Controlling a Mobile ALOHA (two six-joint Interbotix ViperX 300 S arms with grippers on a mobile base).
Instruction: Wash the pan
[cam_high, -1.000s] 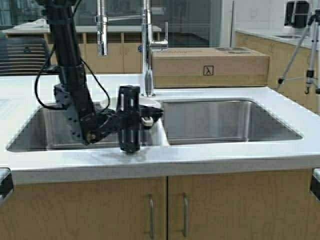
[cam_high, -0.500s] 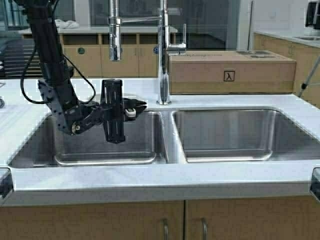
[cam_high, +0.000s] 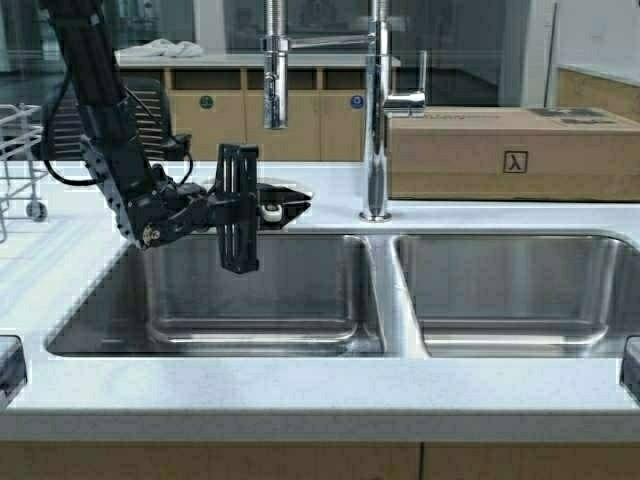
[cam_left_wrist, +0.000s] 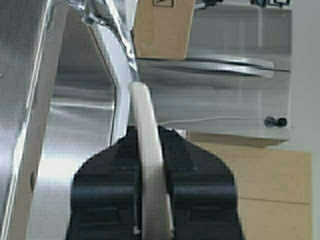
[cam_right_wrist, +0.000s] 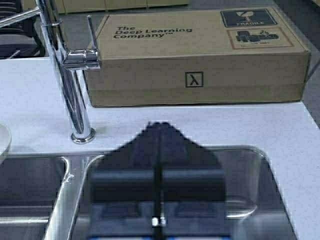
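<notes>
My left gripper (cam_high: 288, 206) hangs over the back edge of the left sink basin (cam_high: 250, 330), shut on the pan's cream handle (cam_high: 270, 211). In the left wrist view the handle (cam_left_wrist: 145, 125) runs straight between the gripper's (cam_left_wrist: 148, 132) black fingers (cam_left_wrist: 192, 170). The pan's bowl is mostly hidden behind the wrist in the high view. A white curved rim (cam_right_wrist: 2, 141) shows left of the faucet in the right wrist view. My right gripper (cam_right_wrist: 159, 126) is shut and empty, out of sight in the high view.
A tall chrome faucet (cam_high: 376, 110) stands behind the divider between the two basins. A cardboard box (cam_high: 510, 152) lies on the counter behind the right basin (cam_high: 520, 290). A wire rack (cam_high: 20, 150) stands at the far left.
The robot has driven left and closer, so the sink, faucet and box shift right in the high view. The left gripper stays shut on the pan handle.
</notes>
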